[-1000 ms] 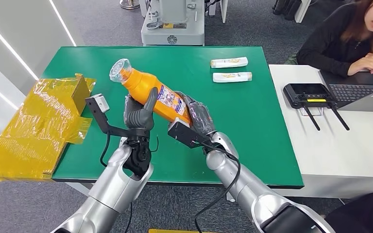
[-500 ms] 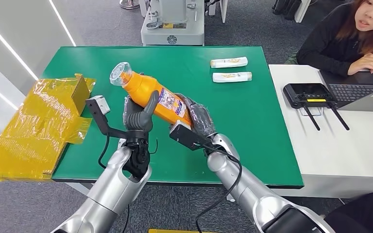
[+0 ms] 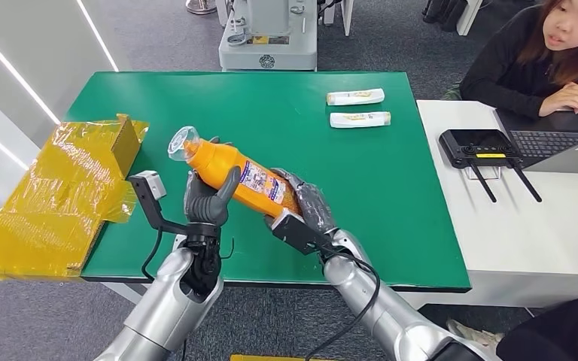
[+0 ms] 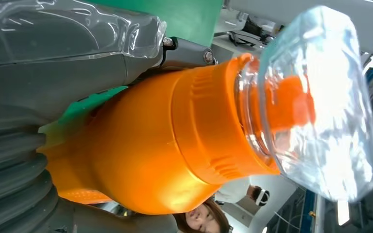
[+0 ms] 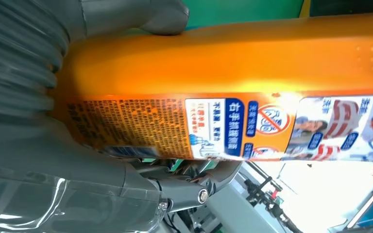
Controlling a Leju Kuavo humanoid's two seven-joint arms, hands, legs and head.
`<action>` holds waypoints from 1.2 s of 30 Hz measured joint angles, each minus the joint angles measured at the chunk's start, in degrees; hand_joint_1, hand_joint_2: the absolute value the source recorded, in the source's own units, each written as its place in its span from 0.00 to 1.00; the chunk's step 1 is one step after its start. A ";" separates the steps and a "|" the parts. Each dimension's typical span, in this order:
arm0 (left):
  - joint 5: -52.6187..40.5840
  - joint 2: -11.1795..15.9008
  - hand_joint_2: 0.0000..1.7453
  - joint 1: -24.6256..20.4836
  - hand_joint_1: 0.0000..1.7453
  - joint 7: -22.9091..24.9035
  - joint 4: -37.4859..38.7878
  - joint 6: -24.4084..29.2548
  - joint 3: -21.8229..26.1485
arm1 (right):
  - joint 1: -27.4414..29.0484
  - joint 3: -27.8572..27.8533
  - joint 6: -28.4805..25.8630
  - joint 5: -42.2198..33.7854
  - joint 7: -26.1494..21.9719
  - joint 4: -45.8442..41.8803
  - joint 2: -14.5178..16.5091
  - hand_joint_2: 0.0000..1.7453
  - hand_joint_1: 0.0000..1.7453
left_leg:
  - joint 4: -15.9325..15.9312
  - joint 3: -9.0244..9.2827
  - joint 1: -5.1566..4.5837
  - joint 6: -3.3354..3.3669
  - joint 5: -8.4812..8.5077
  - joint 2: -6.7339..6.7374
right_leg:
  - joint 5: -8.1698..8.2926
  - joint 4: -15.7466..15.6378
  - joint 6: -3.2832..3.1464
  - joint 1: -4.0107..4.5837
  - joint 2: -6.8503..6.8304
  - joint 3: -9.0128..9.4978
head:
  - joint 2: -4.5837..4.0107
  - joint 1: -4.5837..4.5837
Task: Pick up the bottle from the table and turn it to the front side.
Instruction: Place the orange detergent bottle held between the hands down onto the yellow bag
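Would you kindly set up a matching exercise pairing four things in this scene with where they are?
Things:
1. bottle
2. two tubes
3. yellow box
4. controller

Places:
a. white desk
b. far side of the green table
c. table's left edge
d. held in both hands, above the table

Pairs: 1-d, 2-b, 3-c, 4-a

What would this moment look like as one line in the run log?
stage: turning | orange bottle: off green table, tilted, clear cap up-left | left hand: grips bottle | right hand: grips base

Bottle (image 5: 223,73) in fingers (image 5: 141,14), prob. label-side up.
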 joint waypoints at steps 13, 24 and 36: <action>0.93 0.26 1.00 0.76 1.00 0.27 0.00 -1.48 0.37 | 1.76 -0.15 -0.08 -1.06 -0.80 -1.95 -0.70 1.00 0.27 | 0.00 0.00 0.00 0.00 0.00 0.00 | 0.00 0.00 0.00 0.00 0.00 -0.01 | 0.00 0.00; 1.15 0.31 1.00 0.99 1.00 0.27 0.15 -0.76 0.74 | 2.16 -1.27 0.31 -1.17 -0.63 -3.25 -1.17 1.00 0.00 | 0.01 0.00 0.00 0.00 0.00 0.02 | 0.00 0.00 0.00 0.00 0.02 -0.02 | 0.00 0.00; -1.41 0.73 1.00 1.86 1.00 -0.98 0.60 2.72 1.51 | 2.75 -2.28 0.35 -1.28 -0.83 -4.12 -1.98 1.00 0.00 | 0.01 0.00 0.00 0.00 0.00 0.02 | 0.00 -0.01 0.00 0.00 0.01 -0.03 | 0.00 0.00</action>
